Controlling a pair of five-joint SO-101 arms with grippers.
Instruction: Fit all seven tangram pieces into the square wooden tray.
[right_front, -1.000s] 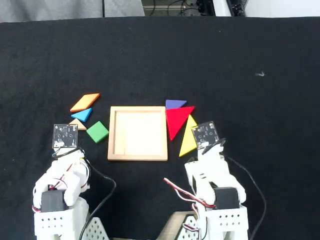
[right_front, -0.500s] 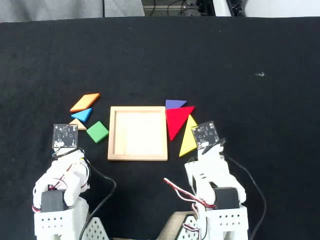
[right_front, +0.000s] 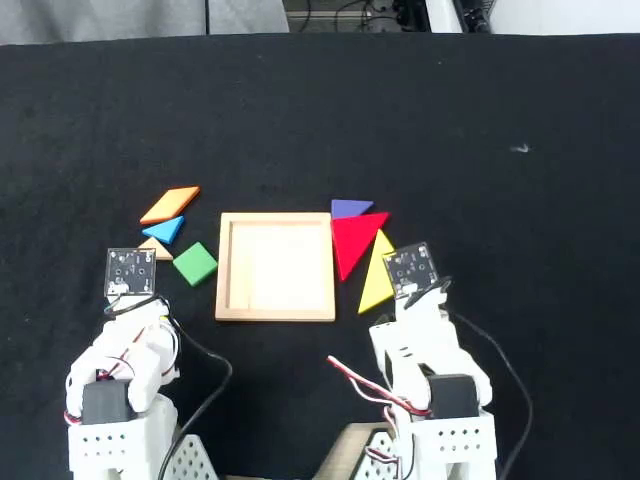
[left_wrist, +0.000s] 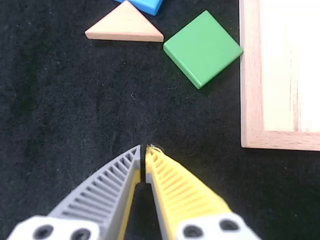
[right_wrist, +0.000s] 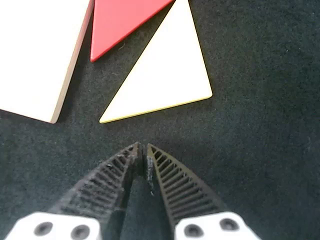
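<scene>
The left gripper and right gripper sit closed on nothing, near-left and near-right of the square wooden tray, while the left arm partly hides the tan triangle and the right arm overlaps the yellow triangle's right edge.

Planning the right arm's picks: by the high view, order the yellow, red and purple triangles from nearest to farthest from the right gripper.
1. Yellow triangle, just ahead of the right gripper.
2. Red triangle, farther ahead.
3. Purple triangle, beyond the red.
</scene>
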